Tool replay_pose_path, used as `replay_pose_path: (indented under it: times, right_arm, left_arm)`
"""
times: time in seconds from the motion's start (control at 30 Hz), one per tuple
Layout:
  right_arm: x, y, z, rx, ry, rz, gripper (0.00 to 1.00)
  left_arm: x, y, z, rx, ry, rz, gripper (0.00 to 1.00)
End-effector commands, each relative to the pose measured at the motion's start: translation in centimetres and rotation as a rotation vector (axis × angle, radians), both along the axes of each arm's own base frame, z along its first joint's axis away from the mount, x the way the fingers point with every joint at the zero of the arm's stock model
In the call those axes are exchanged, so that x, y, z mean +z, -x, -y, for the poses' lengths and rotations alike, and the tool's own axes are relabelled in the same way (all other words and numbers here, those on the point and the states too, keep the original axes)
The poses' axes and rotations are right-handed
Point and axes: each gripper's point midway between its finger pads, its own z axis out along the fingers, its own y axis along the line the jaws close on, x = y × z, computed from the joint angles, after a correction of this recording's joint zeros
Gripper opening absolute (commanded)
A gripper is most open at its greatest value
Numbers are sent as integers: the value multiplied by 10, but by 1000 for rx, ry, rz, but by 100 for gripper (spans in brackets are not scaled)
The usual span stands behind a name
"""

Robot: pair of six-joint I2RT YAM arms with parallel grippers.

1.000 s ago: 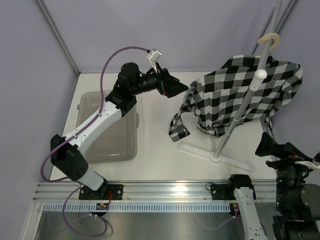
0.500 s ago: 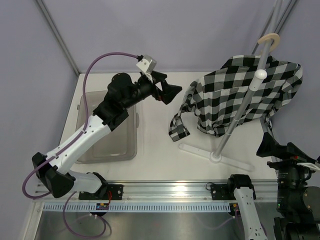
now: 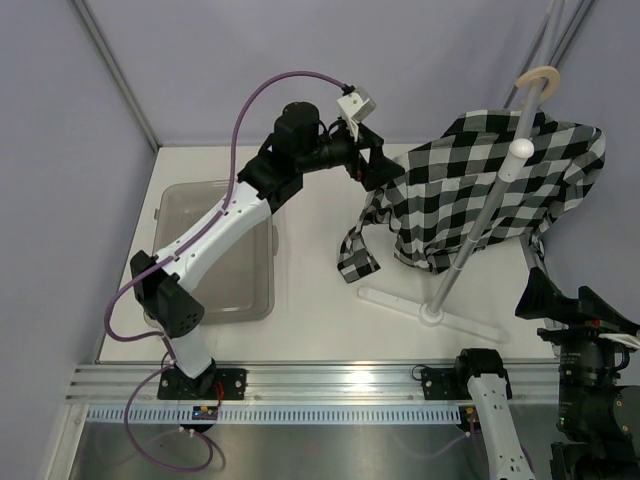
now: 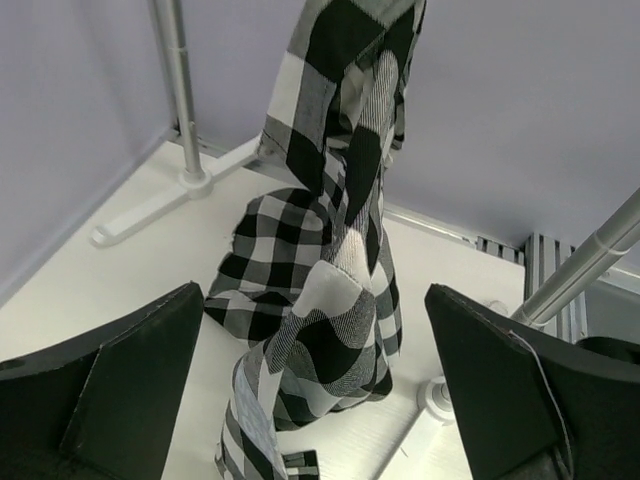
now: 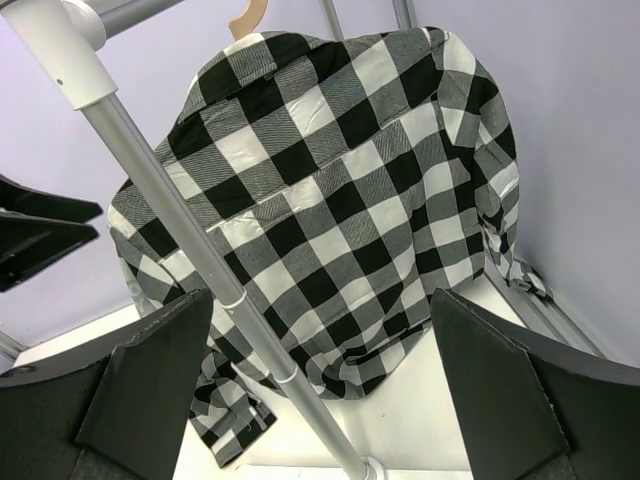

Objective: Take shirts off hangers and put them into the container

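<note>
White table; checked shirt hangs on hanger.

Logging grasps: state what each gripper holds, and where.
Nothing held. The left gripper stands open near the shirt; the right gripper is open, farther off.

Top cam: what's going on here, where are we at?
The checked shirt hangs on the beige hanger on the grey stand, with one sleeve dangling low. The left hand is open and raised beside that side of the shirt, gripping nothing. The right hand is open too, low at the near right, facing the shirt from farther off. The clear container on the left holds no shirt. Nothing has been taken off the hanger yet.
</note>
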Motion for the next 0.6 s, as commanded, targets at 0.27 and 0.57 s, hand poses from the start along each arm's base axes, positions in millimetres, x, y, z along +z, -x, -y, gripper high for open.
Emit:
replay_pose_path:
  times: [0.27,0.57]
  right_arm:
    - [0,-4,-1,4,29,3,99]
    - [3,8,2,-14,39,17,100]
  left_arm:
    - [25,9,25,-196,87,102,91]
    - [27,-2,54,-298,120,59,67]
